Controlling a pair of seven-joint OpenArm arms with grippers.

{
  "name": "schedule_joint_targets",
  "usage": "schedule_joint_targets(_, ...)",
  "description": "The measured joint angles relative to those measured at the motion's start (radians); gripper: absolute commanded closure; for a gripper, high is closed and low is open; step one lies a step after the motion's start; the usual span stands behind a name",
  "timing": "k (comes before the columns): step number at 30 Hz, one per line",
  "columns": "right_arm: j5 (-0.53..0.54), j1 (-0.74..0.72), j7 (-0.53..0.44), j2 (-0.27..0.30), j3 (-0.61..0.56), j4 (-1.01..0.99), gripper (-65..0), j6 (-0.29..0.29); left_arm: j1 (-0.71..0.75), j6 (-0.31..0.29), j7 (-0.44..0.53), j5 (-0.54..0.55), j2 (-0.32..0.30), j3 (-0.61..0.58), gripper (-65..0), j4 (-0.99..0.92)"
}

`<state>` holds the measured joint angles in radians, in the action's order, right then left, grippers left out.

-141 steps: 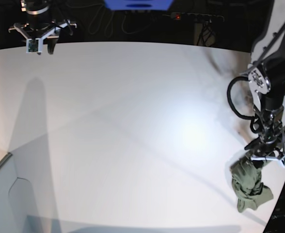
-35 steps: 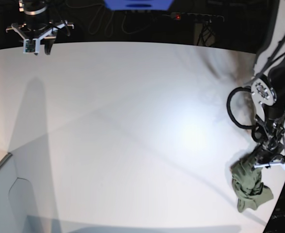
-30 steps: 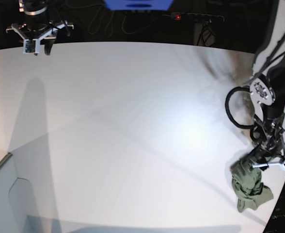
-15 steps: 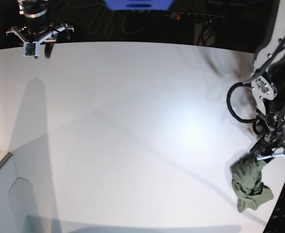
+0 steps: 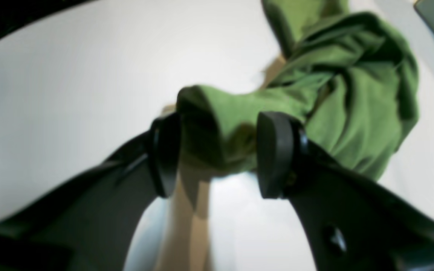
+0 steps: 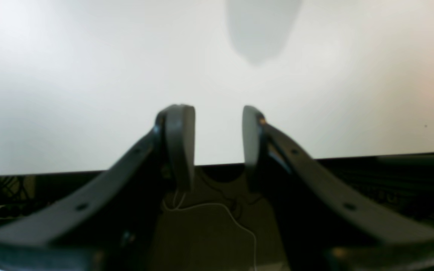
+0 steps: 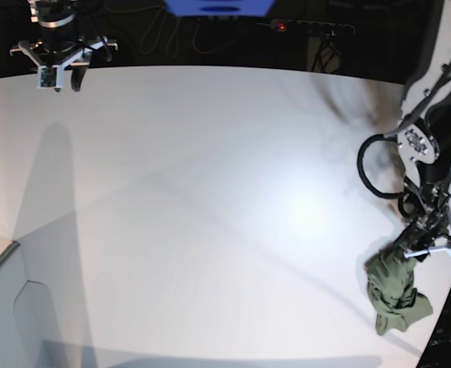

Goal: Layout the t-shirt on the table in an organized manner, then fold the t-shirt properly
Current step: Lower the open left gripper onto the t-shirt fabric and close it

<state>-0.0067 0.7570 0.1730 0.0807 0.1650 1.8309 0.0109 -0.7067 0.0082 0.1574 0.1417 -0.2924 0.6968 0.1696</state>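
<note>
The olive-green t-shirt (image 7: 394, 291) lies crumpled in a small heap near the front right edge of the white table (image 7: 210, 192). My left gripper (image 7: 423, 249) points down at the top of the heap. In the left wrist view a thick fold of the t-shirt (image 5: 352, 105) fills the gap between the two black pads, and the left gripper (image 5: 219, 154) is part open around it. My right gripper (image 7: 57, 61) hangs at the far left edge of the table (image 6: 89, 56), far from the shirt. The right gripper (image 6: 217, 143) is open, with nothing between its fingers.
Beyond the far edge of the table there is dark floor with cables and a power strip (image 7: 310, 27). A grey panel (image 7: 11, 307) sits at the front left corner. The table's curved front edge runs just right of the shirt.
My left gripper has shifted slightly right at the top of the shirt heap, drawing the upper fold with it. The right arm has barely moved.
</note>
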Motion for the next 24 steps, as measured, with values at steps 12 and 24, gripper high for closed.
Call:
schedule_joint_targets(12, 0.000, 0.000, 0.000, 0.000, 0.000, 0.000, -21.7, 0.000, -0.006, 0.000, 0.001, -0.001, 0.002, 0.000, -20.9, 0.000)
schedule_joint_targets(24, 0.000, 0.000, 0.000, 0.000, 0.000, 0.000, -21.7, 0.000, -0.006, 0.000, 0.001, -0.003, 0.001, -0.001, -4.8, 0.000)
